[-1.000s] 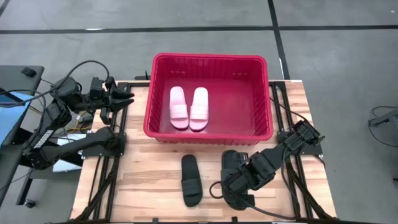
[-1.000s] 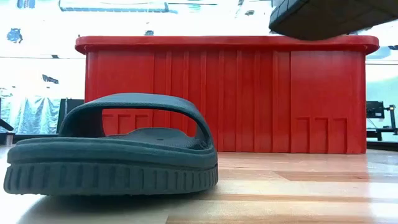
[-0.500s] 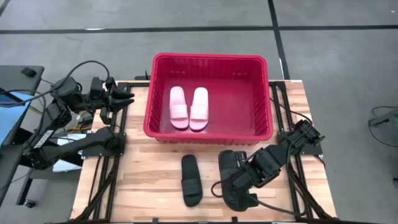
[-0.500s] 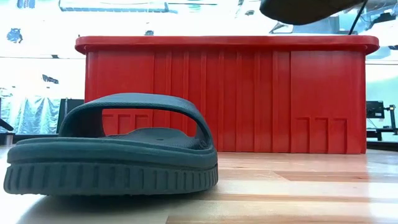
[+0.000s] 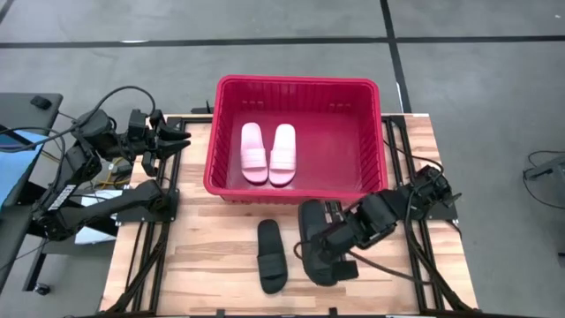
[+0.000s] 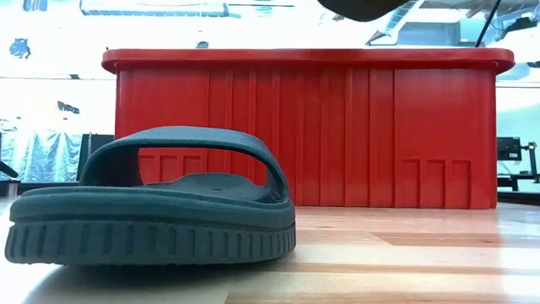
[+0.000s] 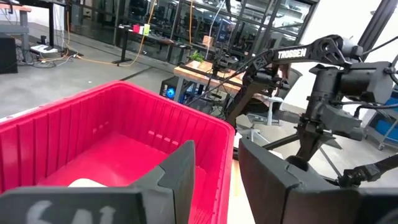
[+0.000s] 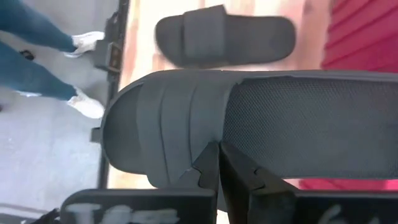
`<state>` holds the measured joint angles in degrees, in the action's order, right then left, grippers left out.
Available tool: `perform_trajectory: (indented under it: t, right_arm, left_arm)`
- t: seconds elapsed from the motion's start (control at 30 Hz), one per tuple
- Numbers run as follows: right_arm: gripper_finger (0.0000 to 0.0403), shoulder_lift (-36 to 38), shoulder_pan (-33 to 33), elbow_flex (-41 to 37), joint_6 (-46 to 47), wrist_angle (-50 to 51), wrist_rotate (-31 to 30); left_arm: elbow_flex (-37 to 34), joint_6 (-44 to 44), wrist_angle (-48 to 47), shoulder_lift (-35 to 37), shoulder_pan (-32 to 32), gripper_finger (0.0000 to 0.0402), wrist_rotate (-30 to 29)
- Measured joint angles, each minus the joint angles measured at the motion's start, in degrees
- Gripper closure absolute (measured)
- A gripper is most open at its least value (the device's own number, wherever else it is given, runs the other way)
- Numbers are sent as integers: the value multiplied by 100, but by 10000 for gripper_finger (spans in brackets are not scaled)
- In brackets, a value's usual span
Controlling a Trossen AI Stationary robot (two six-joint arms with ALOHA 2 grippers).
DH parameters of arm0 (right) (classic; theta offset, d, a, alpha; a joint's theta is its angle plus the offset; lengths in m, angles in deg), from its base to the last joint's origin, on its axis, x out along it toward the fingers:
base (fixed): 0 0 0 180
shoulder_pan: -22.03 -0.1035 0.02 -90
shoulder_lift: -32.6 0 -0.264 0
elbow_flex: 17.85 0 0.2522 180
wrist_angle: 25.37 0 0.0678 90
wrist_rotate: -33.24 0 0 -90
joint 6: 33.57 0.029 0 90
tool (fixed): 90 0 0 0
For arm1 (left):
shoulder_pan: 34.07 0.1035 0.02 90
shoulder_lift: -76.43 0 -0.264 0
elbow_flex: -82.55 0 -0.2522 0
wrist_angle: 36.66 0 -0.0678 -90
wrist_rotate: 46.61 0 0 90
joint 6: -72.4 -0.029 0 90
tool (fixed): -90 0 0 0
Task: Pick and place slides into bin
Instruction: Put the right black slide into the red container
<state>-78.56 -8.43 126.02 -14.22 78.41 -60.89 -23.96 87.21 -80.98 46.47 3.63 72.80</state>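
Dominating the table [image 5: 203,247], the red bin [image 5: 296,86] holds two pink slides [image 5: 268,153]. In front of it, the right gripper [image 8: 216,163] clamps one black slide [image 5: 316,247] above the wood; the other black slide [image 5: 271,255] lies alongside. The left gripper [image 7: 214,168] waits open beside the bin.

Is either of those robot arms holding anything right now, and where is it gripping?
The right claw holds a black slide, pinched at its side edge beside the strap. The left claw holds nothing, open near the red bin.

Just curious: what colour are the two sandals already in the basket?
Pale pink, clearest in the high view.
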Motion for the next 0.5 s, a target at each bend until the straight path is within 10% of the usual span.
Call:
perform_trajectory:
  t: [0.5]
  right_arm:
    - [403,-4,1010,254,-1037,0,-526]
  left_arm:
    - [0,1,0,0,-2,287,0]
